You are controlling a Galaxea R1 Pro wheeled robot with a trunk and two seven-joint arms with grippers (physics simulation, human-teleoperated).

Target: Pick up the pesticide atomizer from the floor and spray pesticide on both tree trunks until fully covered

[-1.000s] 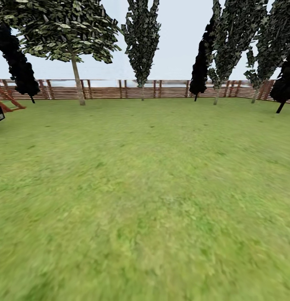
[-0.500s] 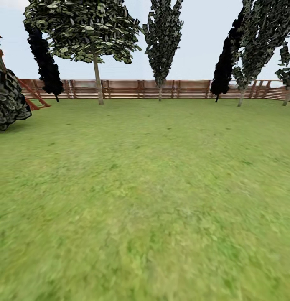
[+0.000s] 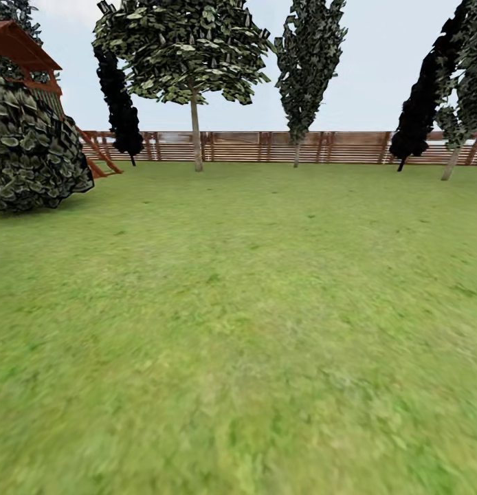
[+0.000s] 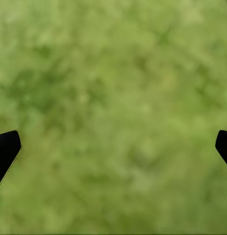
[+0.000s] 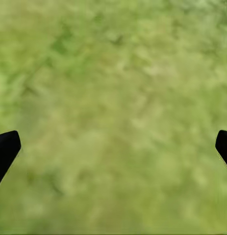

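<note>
Both the left gripper (image 4: 113,147) and right gripper (image 5: 113,147) hang spread wide and empty over lawn (image 3: 266,309), presumably ready for the atomizer.

lawn (image 3: 266,309) mottled green | fence (image 3: 348,147) brown slats | trunk (image 3: 196,137) seemingly tan-grey

Slim-trunked tree (image 3: 195,130) beside fence (image 3: 348,146)

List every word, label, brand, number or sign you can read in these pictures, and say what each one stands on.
None: no readable text anywhere. The wooden fence, the red-roofed playhouse, the trees and the lawn carry no lettering, and the wrist views show plain grass.
</note>
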